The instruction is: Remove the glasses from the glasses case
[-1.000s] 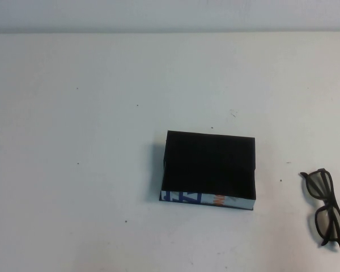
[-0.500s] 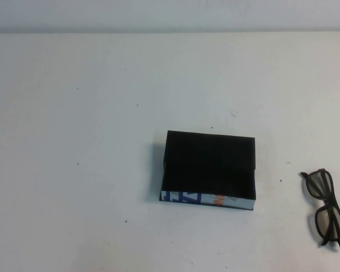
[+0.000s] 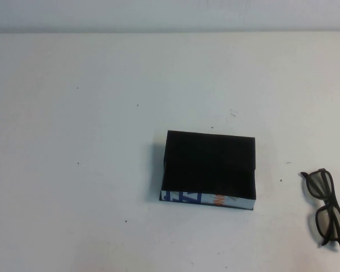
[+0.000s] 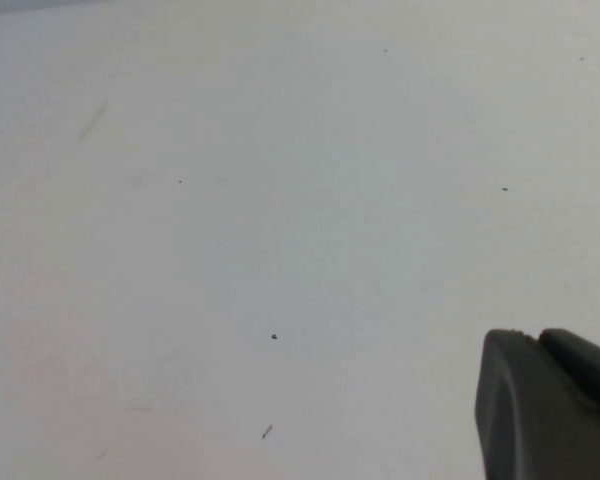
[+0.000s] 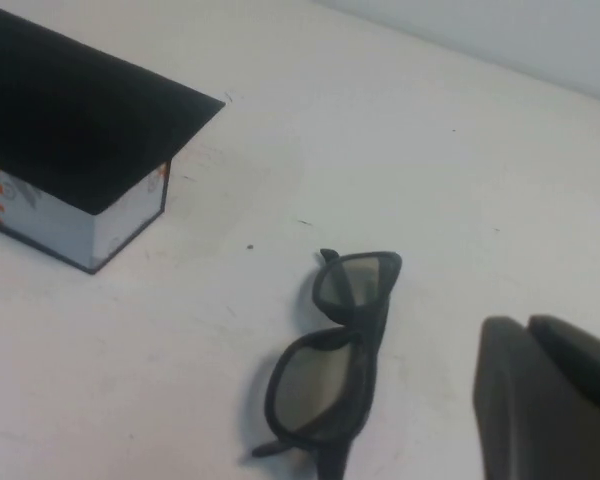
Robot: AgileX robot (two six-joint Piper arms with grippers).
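Observation:
The glasses case (image 3: 208, 169), a shallow black box with a white front edge, blue lettering and an orange mark, sits near the middle of the table; it also shows in the right wrist view (image 5: 70, 130). The black glasses (image 3: 326, 207) lie on the table to the right of the case, outside it, and also show in the right wrist view (image 5: 340, 350). My right gripper (image 5: 525, 325) is shut and empty, beside the glasses and apart from them. My left gripper (image 4: 535, 338) is shut and empty over bare table. Neither gripper shows in the high view.
The white table (image 3: 90, 113) carries only small dark specks. Its far edge meets a pale wall (image 3: 170, 14) at the back. The glasses lie close to the right border of the high view.

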